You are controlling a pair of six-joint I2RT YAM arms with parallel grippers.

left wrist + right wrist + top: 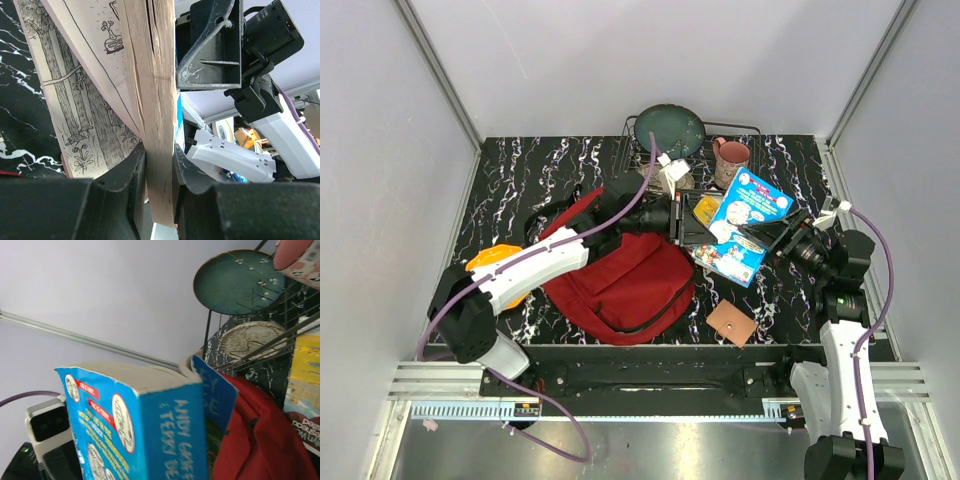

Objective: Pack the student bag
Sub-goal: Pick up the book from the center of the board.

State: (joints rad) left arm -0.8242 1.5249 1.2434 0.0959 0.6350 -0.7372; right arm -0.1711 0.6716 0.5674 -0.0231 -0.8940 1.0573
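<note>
The student bag (620, 285), red with black trim, lies on the marble table in front of the arm bases. A thick blue paperback book (748, 218) is held up to the right of the bag. My left gripper (682, 222) reaches over the bag and is shut on the book's page block (159, 155), with an illustrated page (75, 100) fanning out to one side. My right gripper (782, 238) is at the book's right edge. Its fingers are hidden in the right wrist view, where the book's spine (150, 425) fills the foreground beside the bag (260, 440).
A wire rack (645, 150) with a teal plate (670, 130) stands at the back, beside a pink mug (730, 160). A yellow item (708, 208) lies under the book. A brown square (731, 322) sits at the front right, and an orange object (495, 262) at the left.
</note>
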